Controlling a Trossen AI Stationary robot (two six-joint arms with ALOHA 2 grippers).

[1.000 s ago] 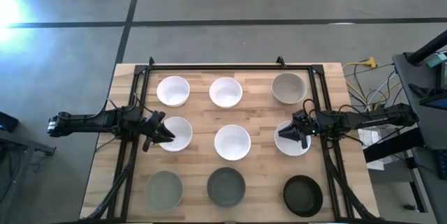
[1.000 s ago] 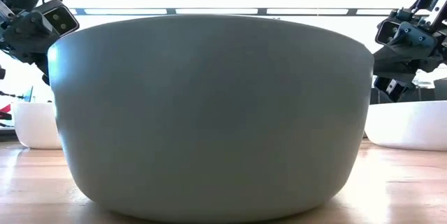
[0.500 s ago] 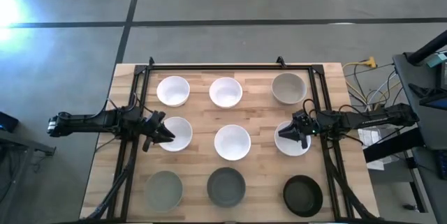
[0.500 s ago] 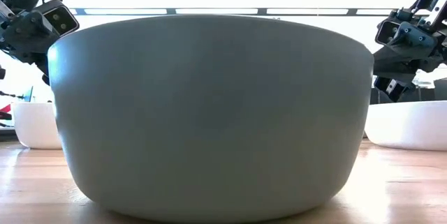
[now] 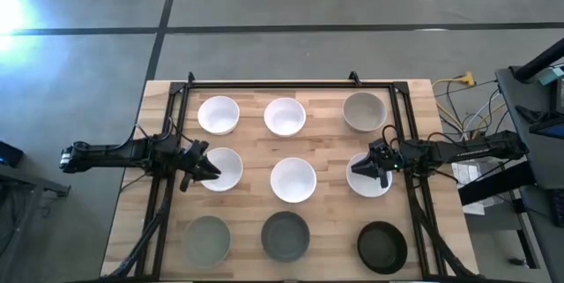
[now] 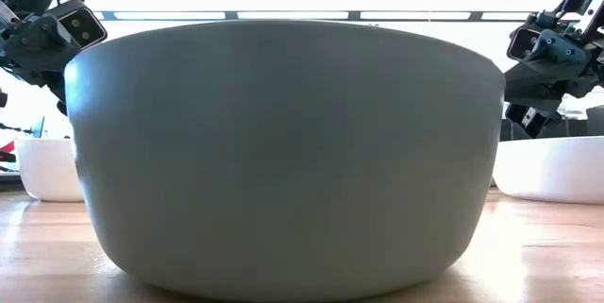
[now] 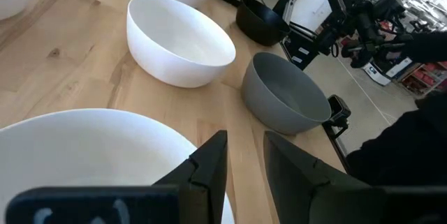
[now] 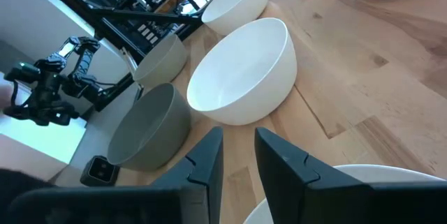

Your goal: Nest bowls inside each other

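Observation:
Nine bowls stand rim-up on the table in three rows. The far row has two white ones (image 5: 218, 114) (image 5: 285, 116) and a beige-grey one (image 5: 364, 111). The middle row is all white (image 5: 231, 167) (image 5: 293, 180) (image 5: 377, 182). The near row has two grey bowls (image 5: 207, 238) (image 5: 285, 235) and a black one (image 5: 382, 246). My left gripper (image 5: 214, 170) (image 7: 244, 147) hovers over the middle-left white bowl (image 7: 91, 154), fingers a narrow gap apart. My right gripper (image 5: 355, 168) (image 8: 239, 144) hovers likewise over the middle-right white bowl (image 8: 335, 196).
A black frame (image 5: 282, 85) runs along the table's far edge and down both sides, and the arms reach in across it. The near middle grey bowl (image 6: 283, 152) fills the low view. Bare wood lies between the bowls. Cables (image 5: 458, 85) lie beyond the table's right edge.

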